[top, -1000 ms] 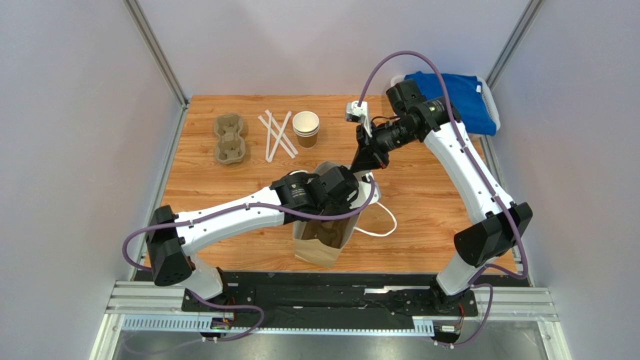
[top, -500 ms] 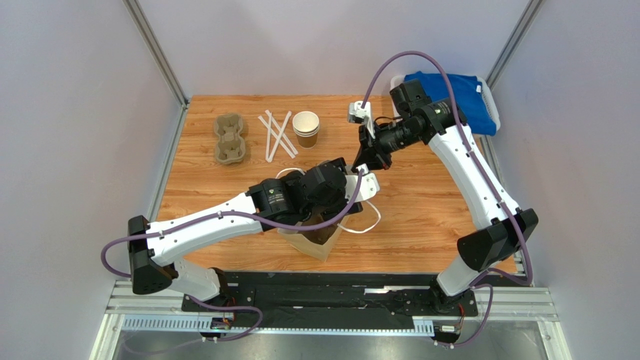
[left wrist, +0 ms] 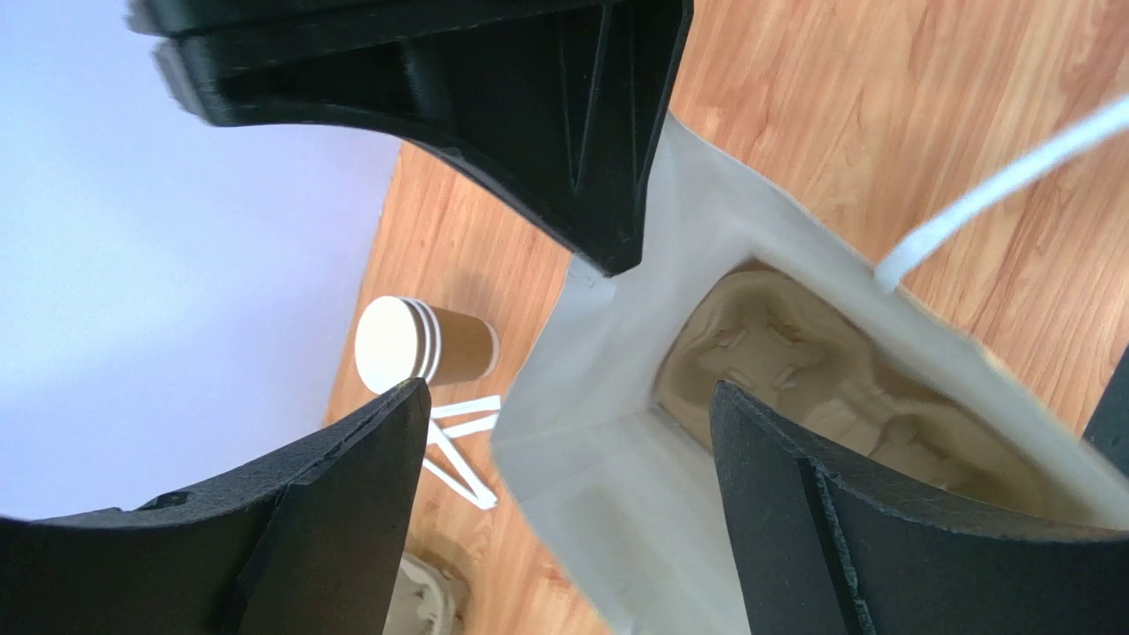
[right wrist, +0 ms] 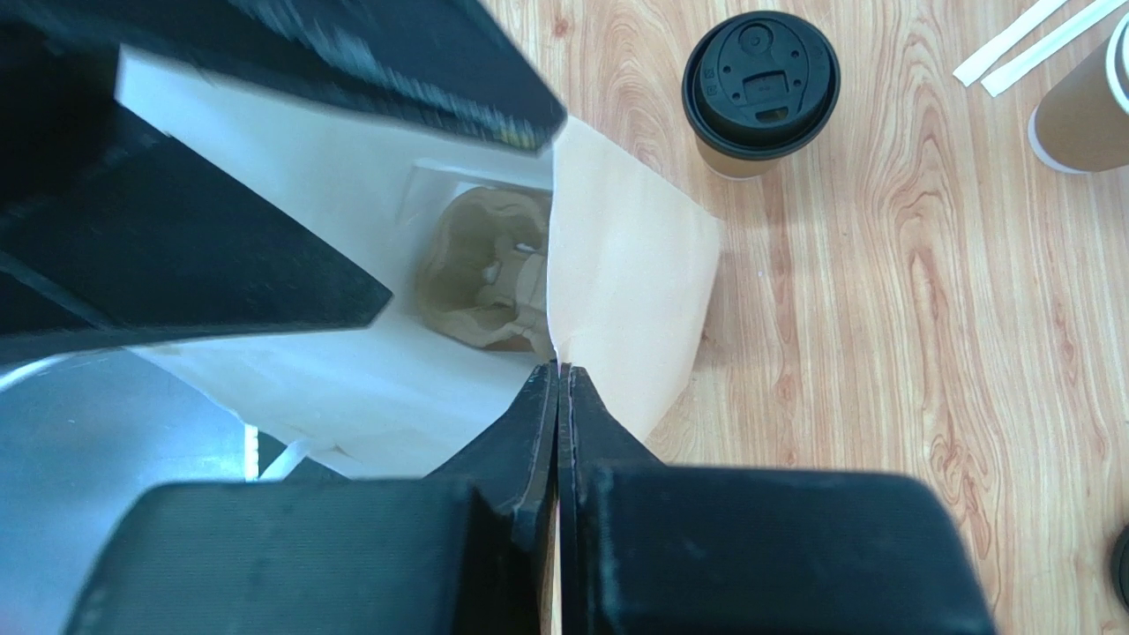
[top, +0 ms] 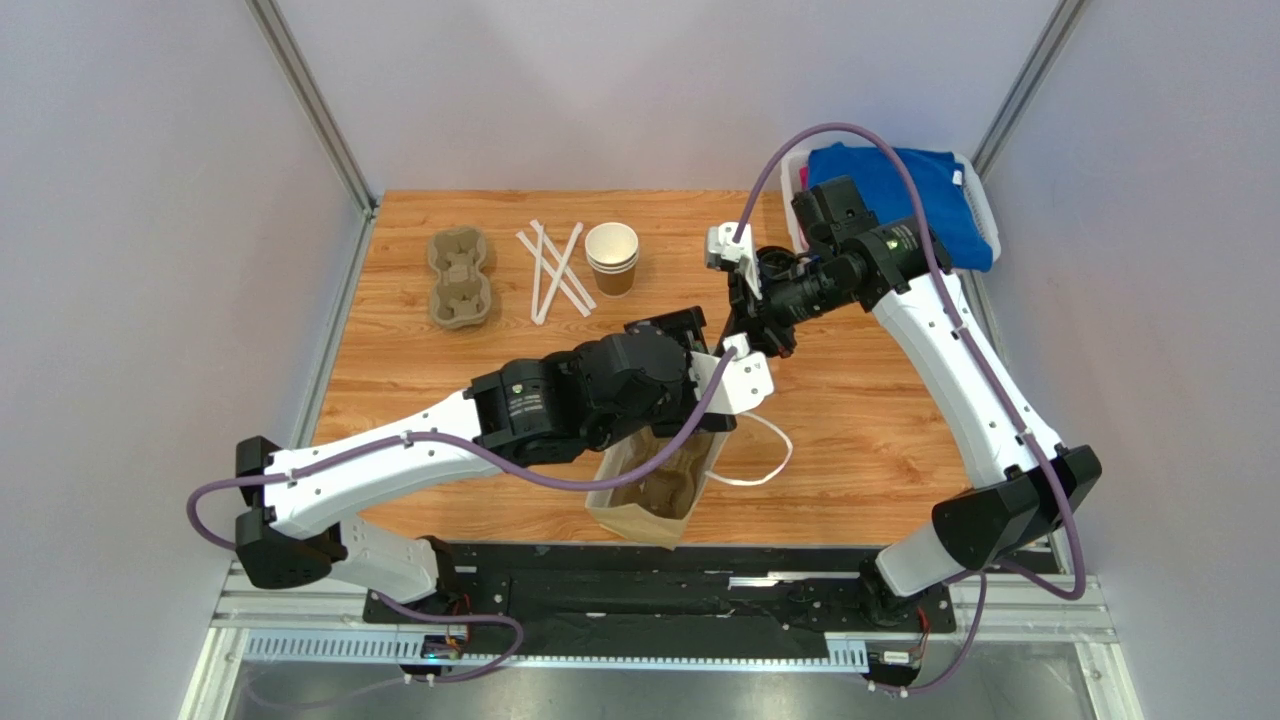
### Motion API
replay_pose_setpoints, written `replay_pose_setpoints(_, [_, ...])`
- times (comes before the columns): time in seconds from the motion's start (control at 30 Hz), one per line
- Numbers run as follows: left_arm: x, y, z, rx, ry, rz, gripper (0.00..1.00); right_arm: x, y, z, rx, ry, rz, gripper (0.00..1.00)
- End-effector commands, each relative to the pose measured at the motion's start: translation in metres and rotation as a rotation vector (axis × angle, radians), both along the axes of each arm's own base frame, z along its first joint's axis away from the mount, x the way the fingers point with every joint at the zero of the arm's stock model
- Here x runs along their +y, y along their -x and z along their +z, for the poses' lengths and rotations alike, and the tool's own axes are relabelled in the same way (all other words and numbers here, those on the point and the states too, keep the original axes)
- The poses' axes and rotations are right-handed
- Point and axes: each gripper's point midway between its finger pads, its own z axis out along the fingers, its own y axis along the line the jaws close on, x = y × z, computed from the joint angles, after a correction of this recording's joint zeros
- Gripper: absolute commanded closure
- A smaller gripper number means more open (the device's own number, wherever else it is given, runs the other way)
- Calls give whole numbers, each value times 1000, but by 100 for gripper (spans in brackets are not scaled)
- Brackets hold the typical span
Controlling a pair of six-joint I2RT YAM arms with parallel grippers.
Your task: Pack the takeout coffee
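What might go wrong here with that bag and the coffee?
The right claw pinches only the thin rim of the paper bag; it might slip or tear, letting the mouth sag. The lidded coffee stands near the bag, so the open left claw or its arm might knock it over.

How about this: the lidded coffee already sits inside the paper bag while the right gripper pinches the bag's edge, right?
Not quite. The lidded coffee stands on the table outside the paper bag, as the right wrist view shows; the bag holds only a cup carrier. The right gripper does pinch the bag's edge.
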Motion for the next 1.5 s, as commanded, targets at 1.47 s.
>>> replay_pose_setpoints(1.47, [127, -123, -113, 726, 126, 525, 1, -23, 27, -9, -174, 221, -174, 100])
